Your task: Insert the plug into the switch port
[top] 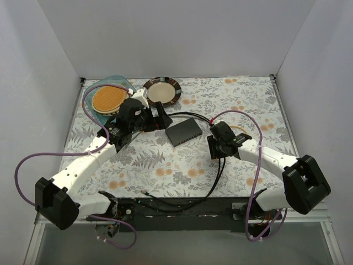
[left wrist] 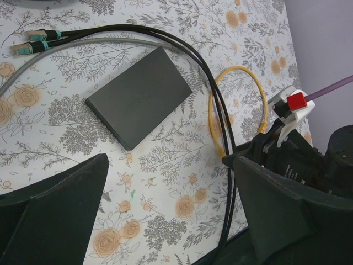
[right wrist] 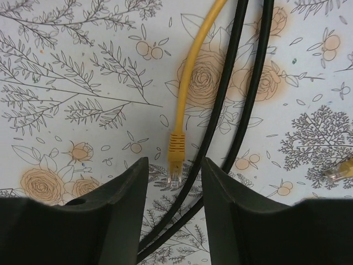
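Our right gripper (right wrist: 175, 163) has its fingers apart on either side of the plug (right wrist: 175, 175), but two black cables (right wrist: 239, 16) run through that same gap, just beside the plug on its right. To its left the floral cloth (right wrist: 83, 66) lies bare. Near the dark box (left wrist: 140, 96) we see open cloth on the near side, between it and our left gripper (left wrist: 165, 160), whose fingers stand wide. The black cables skirt the box's far long edge and curve down past its right end, with the yellow cable (left wrist: 240, 67) looped just beyond them and the right arm (left wrist: 287, 121) close behind that loop
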Controlling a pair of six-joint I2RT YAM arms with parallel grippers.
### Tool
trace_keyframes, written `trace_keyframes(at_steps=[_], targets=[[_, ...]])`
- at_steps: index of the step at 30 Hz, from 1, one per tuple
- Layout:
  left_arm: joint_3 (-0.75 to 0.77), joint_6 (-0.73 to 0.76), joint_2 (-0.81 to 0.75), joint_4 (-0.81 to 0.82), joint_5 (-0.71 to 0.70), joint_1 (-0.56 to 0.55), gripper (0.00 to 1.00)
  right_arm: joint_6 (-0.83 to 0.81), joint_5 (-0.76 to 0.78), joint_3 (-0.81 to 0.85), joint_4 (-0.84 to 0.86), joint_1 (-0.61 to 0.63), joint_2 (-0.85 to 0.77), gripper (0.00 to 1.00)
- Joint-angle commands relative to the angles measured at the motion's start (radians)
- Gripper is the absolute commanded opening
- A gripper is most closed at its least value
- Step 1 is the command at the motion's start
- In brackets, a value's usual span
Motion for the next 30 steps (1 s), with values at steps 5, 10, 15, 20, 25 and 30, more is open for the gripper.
trace_keyframes(at_steps=[5, 10, 15, 20, 25, 30], targets=[[-0.016, 0.011, -0.010, -0.024, -0.024, 0.002, 0.98, 0.030, -0.034, -0.025, 0.026, 0.019, 0.075, 0.46], [-0.010, 0.012, -0.021, -0.038, -0.052, 0.002, 0.98, 0.040, -0.023, -0.008, 0.017, 0.036, 0.144, 0.36], [-0.011, 0.020, -0.036, -0.046, -0.061, 0.002, 0.98, 0.038, 0.008, 0.028, -0.017, 0.043, 0.170, 0.01], [-0.023, 0.030, -0.045, -0.047, -0.061, 0.002, 0.98, 0.006, -0.021, 0.093, 0.006, 0.053, 0.065, 0.01], [-0.026, 0.029, -0.050, -0.047, -0.062, 0.002, 0.98, -0.019, -0.050, 0.192, 0.069, 0.053, -0.115, 0.01], [-0.023, 0.017, -0.059, -0.040, -0.046, 0.002, 0.98, 0.018, -0.095, 0.226, 0.249, 0.051, -0.347, 0.01]])
